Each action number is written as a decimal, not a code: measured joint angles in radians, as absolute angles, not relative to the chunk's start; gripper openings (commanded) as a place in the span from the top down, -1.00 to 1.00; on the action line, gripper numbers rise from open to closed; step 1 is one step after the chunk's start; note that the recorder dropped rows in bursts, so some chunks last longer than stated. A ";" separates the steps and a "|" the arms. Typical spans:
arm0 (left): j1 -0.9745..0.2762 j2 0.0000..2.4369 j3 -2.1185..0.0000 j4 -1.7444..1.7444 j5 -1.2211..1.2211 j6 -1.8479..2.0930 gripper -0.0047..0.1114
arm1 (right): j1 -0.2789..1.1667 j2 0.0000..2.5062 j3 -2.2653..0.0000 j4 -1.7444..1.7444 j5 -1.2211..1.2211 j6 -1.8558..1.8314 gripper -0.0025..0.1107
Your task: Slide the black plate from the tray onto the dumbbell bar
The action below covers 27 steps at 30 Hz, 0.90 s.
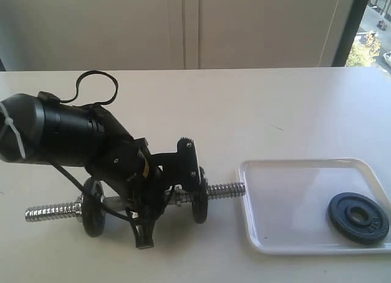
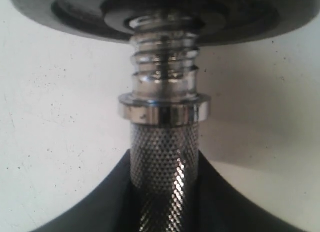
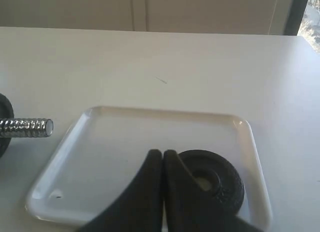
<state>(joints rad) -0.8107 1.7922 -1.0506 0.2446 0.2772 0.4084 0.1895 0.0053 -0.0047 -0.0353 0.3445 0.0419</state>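
- Black cast-iron round plate (image 1: 358,217) lies in the white plastic tray (image 1: 305,163), unlifted.
- Our left gripper (image 2: 164,202) has its jaws clamped on the chrome threaded dumbbell bar (image 1: 227,189).
- Right gripper (image 3: 163,164) holds its jaws together near the plate; we judge grasping and sliding remain.

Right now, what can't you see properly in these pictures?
- Lettering on the black plate: too blurred, exterior view; the right gripper covers part of it, right wrist view.
- Middle of the dumbbell bar: hidden behind the left gripper, exterior view.
- Right rim of the tray: cut off by picture edge, exterior view.
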 measured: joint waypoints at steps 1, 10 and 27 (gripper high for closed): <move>-0.811 1.790 -1.048 0.245 0.280 0.408 0.92 | 0.190 0.005 -0.005 -0.035 0.343 0.042 0.96; -0.811 1.765 -1.042 0.238 0.281 0.404 0.92 | 0.190 0.005 -0.005 0.053 0.037 0.100 0.96; -0.811 1.750 -1.042 0.236 0.281 0.397 0.92 | 0.190 0.019 -0.046 0.255 -0.204 0.225 0.96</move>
<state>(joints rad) -0.8107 1.7504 -1.0418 0.2362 0.2810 0.3973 0.1895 0.0192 -0.0456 0.2545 -0.2038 0.2246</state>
